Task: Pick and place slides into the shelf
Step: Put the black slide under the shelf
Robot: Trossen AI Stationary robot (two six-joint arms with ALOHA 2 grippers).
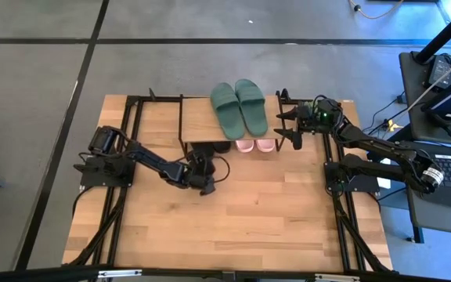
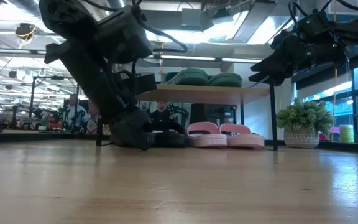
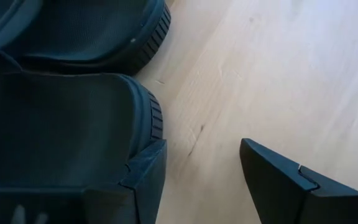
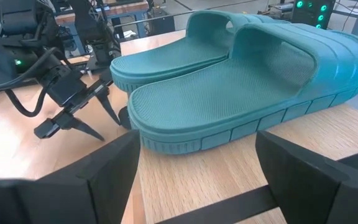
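Left arm: reaches across the tabletop (image 1: pixel 233 211) toward the front left of the shelf (image 1: pixel 198 121), its left gripper (image 1: pixel 207 182) low on the wood; in its wrist view the fingers (image 3: pixel 145 180) stand apart with bare table between them, one finger lying against the heel of a black slide (image 3: pixel 61 137), nothing held. Black slides (image 1: pixel 212 146): pair under the left half of the shelf, heels just showing past the front edge; whether both sit fully home cannot be told, since the arm hides them from table height. Judged placed or nearly so. Pink slides (image 2: pixel 225 135): pair side by side on the tabletop under the right half of the shelf, between its black legs; placed. Dark green slides (image 1: pixel 239 106): pair side by side on the shelf's top board, right half; placed. Right arm: raised just to the right of the shelf, its right gripper (image 1: pixel 290 124) spread wide and empty, pointing at the green pair from the side without touching. Remainder: no slide lies loose elsewhere on the tabletop; all three pairs are at the shelf, so the task looks close to finished, with at most a final nudge of the black pair and withdrawal of both arms left.
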